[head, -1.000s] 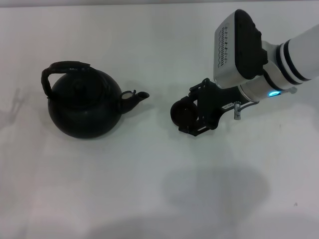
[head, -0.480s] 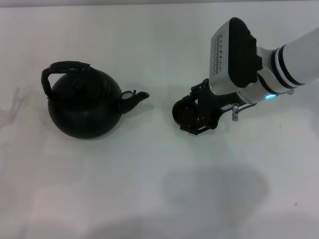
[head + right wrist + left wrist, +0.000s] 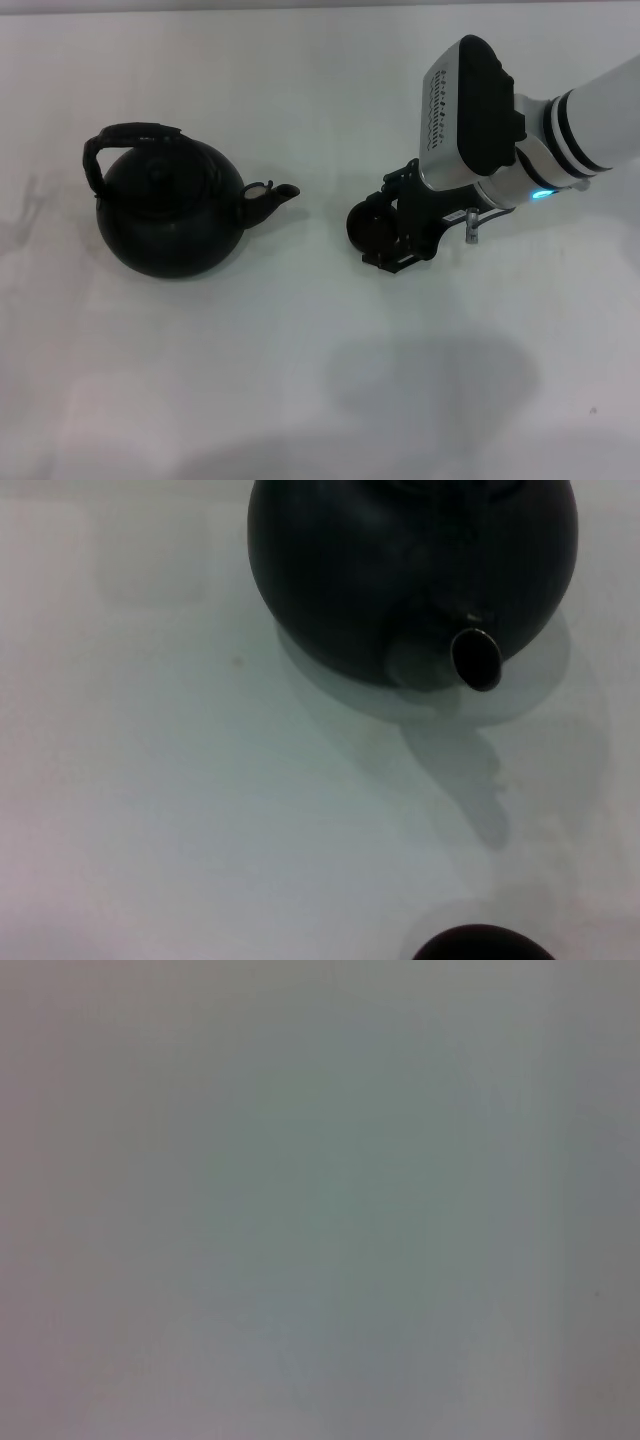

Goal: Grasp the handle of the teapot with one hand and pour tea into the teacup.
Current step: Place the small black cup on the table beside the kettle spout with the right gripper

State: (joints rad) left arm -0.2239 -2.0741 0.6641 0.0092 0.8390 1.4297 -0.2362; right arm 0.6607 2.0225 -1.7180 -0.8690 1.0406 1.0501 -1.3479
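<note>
A plain white tabletop (image 3: 300, 380) fills the view. The round black teapot (image 3: 170, 215) stands on the robot's left, its short spout (image 3: 272, 196) pointing right toward the tiny black teacup (image 3: 372, 228). The black right gripper (image 3: 395, 232) sits at the cup, seemingly clasping it. The left gripper is unseen.

Black teapot (image 3: 170, 210) with a pale mark at its spout; black, rough-textured handle (image 3: 125, 140); black teacup (image 3: 372, 228); black right gripper (image 3: 395, 228) on a white, black-ringed arm; white table (image 3: 300, 380).
</note>
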